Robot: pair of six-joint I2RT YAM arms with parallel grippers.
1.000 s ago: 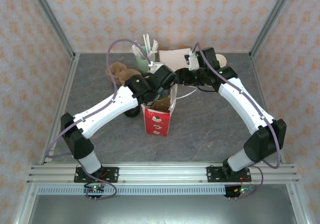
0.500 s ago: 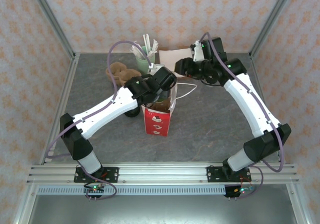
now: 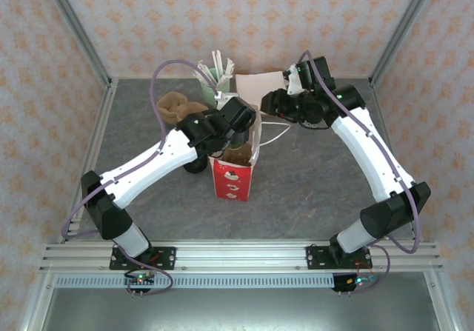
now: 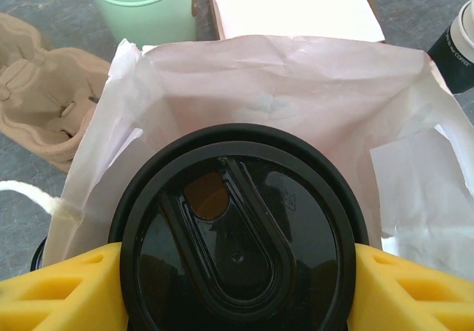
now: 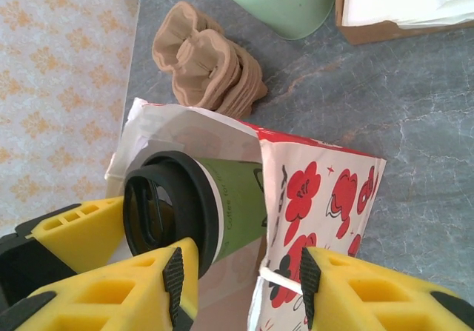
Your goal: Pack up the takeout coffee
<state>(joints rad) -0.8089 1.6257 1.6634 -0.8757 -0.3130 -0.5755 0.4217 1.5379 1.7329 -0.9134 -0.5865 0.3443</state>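
Observation:
The takeout coffee [image 4: 237, 249] has green sides and a black lid [image 5: 222, 205]. It hangs upright in the mouth of the red flowered bag [image 3: 233, 179], with its lower part inside the white lining [image 4: 296, 87]. My left gripper [image 4: 238, 290] is shut on the cup just under the lid, and hides it in the top view [image 3: 235, 118]. My right gripper [image 5: 241, 283] is open at the bag's back right rim [image 3: 272, 103]. The bag's edge [image 5: 326, 190] and white cord handle lie between its fingers, which are apart from both.
A mint green tub [image 3: 211, 87] of sticks stands at the back, beside a cardboard box of white napkins [image 3: 255, 83]. Brown pulp cup carriers [image 3: 174, 105] lie stacked to the left. A dark lettered cup [image 4: 453, 46] stands right of the bag.
My right gripper has drawn back from the bag's rim and risen toward the back. My left arm has shifted slightly left, still holding the cup over the bag.

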